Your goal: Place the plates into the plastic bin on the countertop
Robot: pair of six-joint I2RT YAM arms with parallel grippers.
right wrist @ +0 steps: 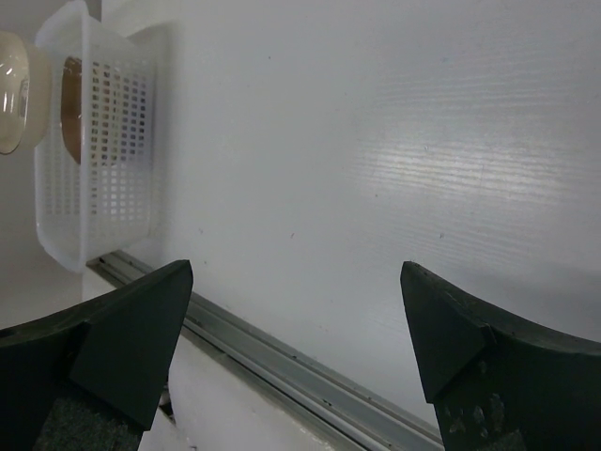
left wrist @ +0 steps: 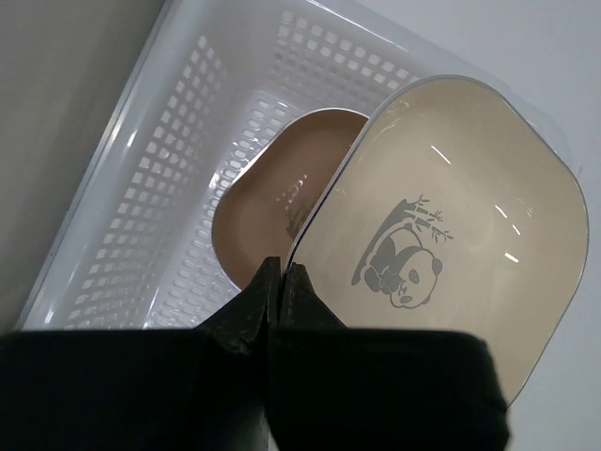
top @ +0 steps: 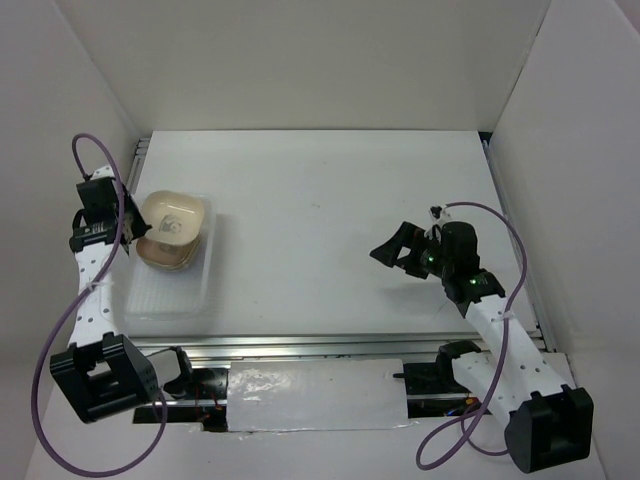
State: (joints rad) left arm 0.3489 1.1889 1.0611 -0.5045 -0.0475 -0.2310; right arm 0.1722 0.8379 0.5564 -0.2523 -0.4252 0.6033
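My left gripper (left wrist: 282, 274) is pinched tight on the rim of a cream plate (left wrist: 451, 216), holding it tilted over the bin (left wrist: 160, 188) at the countertop's (top: 340, 210) left edge. A brown plate (left wrist: 263, 207) lies in the bin's far end beneath it. My right gripper (right wrist: 296, 272) gapes wide and empty above the countertop's right side.

Left gripper (left wrist: 282, 277) here, dark jaws pinched tight on the near rim of the cream plate (left wrist: 470, 169), and the plate hangs tilted over the plastic bin (left wrist: 160, 207). Panda print (left wrist: 399, 256) clear at its centre, bamboo and all. Under it a brown plate (left wrist: 272, 197) lies inside the bin; white countertop (left wrist: 535, 47) shows beyond the far corner
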